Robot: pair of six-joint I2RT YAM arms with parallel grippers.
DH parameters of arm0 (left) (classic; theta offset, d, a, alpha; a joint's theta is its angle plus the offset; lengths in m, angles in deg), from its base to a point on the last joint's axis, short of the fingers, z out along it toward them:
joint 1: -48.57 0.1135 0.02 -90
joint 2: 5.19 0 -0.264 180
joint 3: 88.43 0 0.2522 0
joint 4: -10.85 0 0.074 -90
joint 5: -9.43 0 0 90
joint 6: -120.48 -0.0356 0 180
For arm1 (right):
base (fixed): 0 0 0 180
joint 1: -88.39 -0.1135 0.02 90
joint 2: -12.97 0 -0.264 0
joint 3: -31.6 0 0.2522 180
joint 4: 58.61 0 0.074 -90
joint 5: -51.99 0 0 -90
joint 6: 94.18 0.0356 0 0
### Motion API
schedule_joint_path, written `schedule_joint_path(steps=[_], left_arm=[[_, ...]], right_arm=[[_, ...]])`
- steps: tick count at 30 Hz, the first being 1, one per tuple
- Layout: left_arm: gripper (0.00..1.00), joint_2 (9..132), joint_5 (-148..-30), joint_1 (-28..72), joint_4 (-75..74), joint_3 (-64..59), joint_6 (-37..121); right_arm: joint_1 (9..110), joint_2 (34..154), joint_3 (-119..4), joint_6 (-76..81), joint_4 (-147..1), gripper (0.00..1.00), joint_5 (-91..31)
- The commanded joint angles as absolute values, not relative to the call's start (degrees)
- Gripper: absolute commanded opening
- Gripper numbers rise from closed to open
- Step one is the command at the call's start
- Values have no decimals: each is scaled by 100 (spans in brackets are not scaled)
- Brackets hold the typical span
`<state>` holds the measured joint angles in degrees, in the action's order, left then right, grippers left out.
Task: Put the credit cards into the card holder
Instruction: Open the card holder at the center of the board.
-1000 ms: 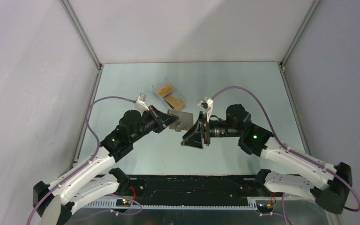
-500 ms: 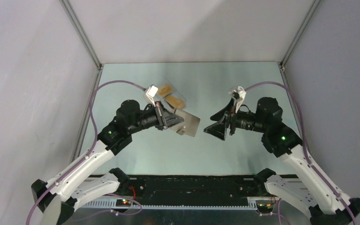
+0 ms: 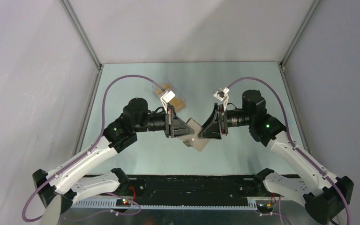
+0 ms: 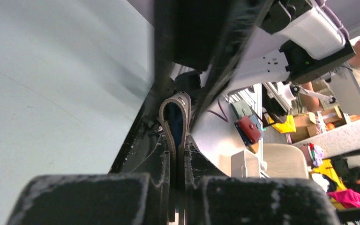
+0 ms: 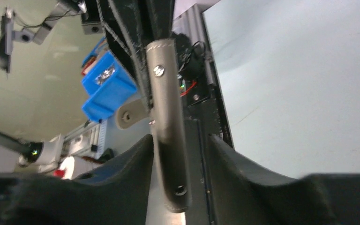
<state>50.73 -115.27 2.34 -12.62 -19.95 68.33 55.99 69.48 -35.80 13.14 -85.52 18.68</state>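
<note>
1 flat grey-taupe folding card holder [image 3: 194,142] sits clamped in left gripper [image 4: 177,159]; unclosed right gripper [image 5: 180,146] should pinch squarely.

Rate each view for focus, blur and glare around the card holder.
Top external: even light and sharp, so the card holder reads clearly. Left wrist: the left gripper is a blurred dark mass up close, the holder's edge is sharper, and the room behind is bright. Right wrist: a pale sheen runs down the holder, and the right gripper is out of focus.
</note>
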Motion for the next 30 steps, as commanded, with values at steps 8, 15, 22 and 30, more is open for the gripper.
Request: schedule_joint_path(steps=[8, 15, 22, 30], left_arm=[[82, 4959, -9880, 226, -926, -1977, 7150], [94, 4944, -9383, 214, -835, -2545, 7597], [74, 4796, -9390, 213, -743, -2829, 7774], [60, 4663, -9828, 211, -193, -3030, 7863]], right_arm=[[5425, 6784, -3769, 1925, -8194, 0, 1481], [5313, 6115, -3727, 1962, -8386, 0, 1], [5584, 5969, -3718, 2057, -8662, 0, -54], [5835, 5960, -3652, 2281, -8431, 0, 306]])
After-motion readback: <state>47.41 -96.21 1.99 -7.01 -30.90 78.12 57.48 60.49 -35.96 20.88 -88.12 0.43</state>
